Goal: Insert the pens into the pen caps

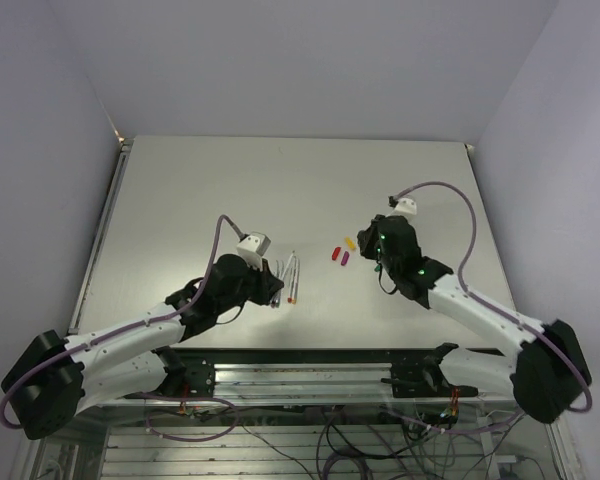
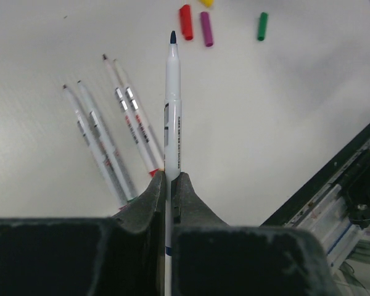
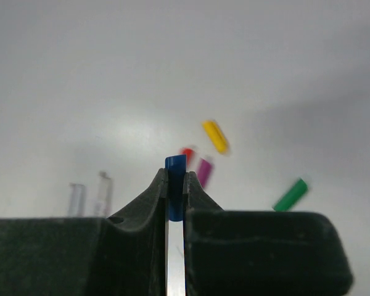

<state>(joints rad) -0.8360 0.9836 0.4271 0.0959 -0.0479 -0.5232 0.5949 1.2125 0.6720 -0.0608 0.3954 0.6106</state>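
Left tool (image 2: 171, 179) pinched tight on blue-tipped pen (image 2: 172, 111), tip pointing away from the wrist. Right tool (image 3: 176, 179) clamped on blue cap (image 3: 175, 165), cap end poking past the fingertips. Four pens (image 2: 131, 117) lie fanned on the table (image 2: 283, 111) just beside the left tool. Red cap (image 2: 185, 21), purple cap (image 2: 206, 29) and yellow cap (image 2: 206, 2) are clustered between the arms. Green cap (image 2: 262, 26) is slightly apart.

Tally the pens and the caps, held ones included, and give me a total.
Pens: 5, four on the table, one in the left gripper.
Caps: 5, the red cap, purple cap, yellow cap and green cap on the table, the blue cap in the right gripper.
Total: 10.
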